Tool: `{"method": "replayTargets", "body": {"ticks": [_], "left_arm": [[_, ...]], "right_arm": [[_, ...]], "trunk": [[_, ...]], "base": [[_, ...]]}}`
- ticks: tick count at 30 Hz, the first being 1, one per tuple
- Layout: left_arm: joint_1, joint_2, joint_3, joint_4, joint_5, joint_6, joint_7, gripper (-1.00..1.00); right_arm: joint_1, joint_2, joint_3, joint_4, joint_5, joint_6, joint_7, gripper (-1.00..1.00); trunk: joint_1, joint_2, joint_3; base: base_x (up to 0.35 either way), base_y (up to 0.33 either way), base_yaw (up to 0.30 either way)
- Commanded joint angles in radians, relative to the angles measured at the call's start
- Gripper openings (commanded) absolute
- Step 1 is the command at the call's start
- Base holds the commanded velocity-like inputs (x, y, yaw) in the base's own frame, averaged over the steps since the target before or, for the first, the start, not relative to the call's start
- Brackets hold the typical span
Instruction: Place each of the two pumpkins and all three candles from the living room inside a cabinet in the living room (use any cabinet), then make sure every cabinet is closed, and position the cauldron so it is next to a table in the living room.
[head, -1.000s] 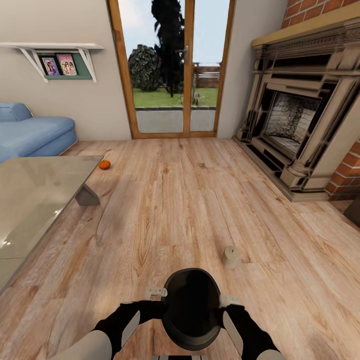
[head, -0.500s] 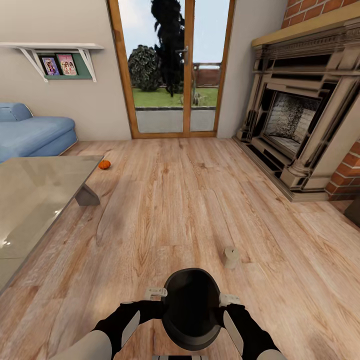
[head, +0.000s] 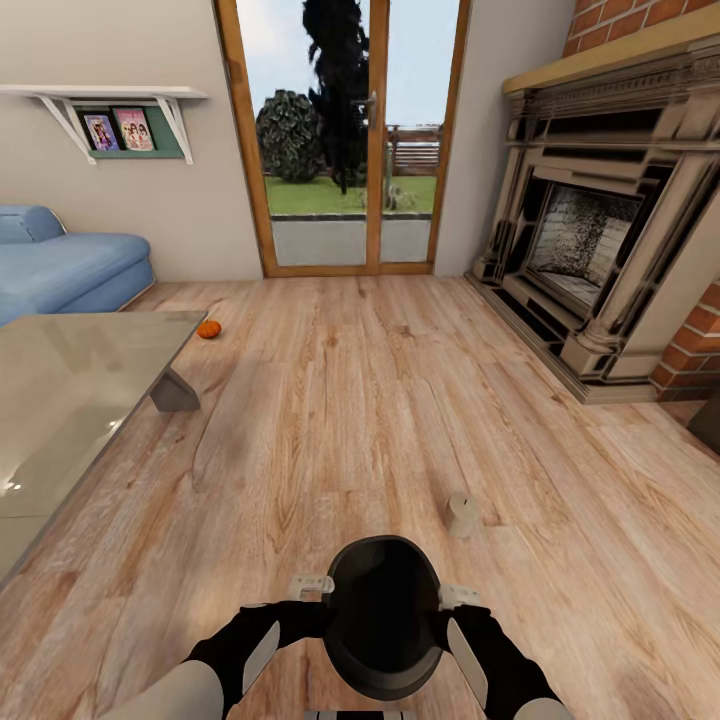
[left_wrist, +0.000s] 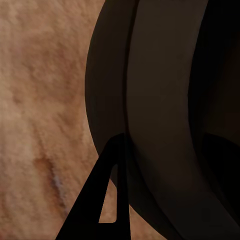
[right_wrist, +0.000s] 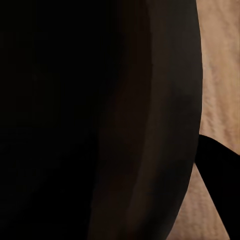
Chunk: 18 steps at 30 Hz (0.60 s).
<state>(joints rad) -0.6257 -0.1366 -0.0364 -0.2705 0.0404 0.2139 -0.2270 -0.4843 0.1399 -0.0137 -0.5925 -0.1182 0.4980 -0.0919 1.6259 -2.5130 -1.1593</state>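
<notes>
Fingers of the left gripper (head: 312, 584) and right gripper (head: 458, 598) press opposite sides of the cauldron (head: 384, 614); their own spread is unclear. From the cauldron, the table (head: 70, 400) lies ahead-left, nearer the left arm.

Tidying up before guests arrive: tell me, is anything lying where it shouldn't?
Yes. A pumpkin sits on the floor by the table corner, and a candle stands alone on the bare boards.
</notes>
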Motion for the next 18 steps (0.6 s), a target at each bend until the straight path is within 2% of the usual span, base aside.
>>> {"method": "replayTargets", "body": {"ticks": [1,18], "left_arm": [[0.0,0.001,-0.01,-0.003,-0.002,0.005,0.0,-1.0],[0.001,0.002,-0.01,-0.003,-0.002,0.005,-0.004,-1.0]], "right_arm": [[-0.001,0.001,0.0,-0.003,-0.012,0.004,-0.009,-1.0],[-0.002,0.001,-0.001,-0.004,-0.009,0.008,-0.027,-1.0]], "trunk": [[0.0,0.0,-0.001],[0.0,0.0,-0.001]], "base": [[0.0,0.0,0.0],[0.0,0.0,0.0]]}}
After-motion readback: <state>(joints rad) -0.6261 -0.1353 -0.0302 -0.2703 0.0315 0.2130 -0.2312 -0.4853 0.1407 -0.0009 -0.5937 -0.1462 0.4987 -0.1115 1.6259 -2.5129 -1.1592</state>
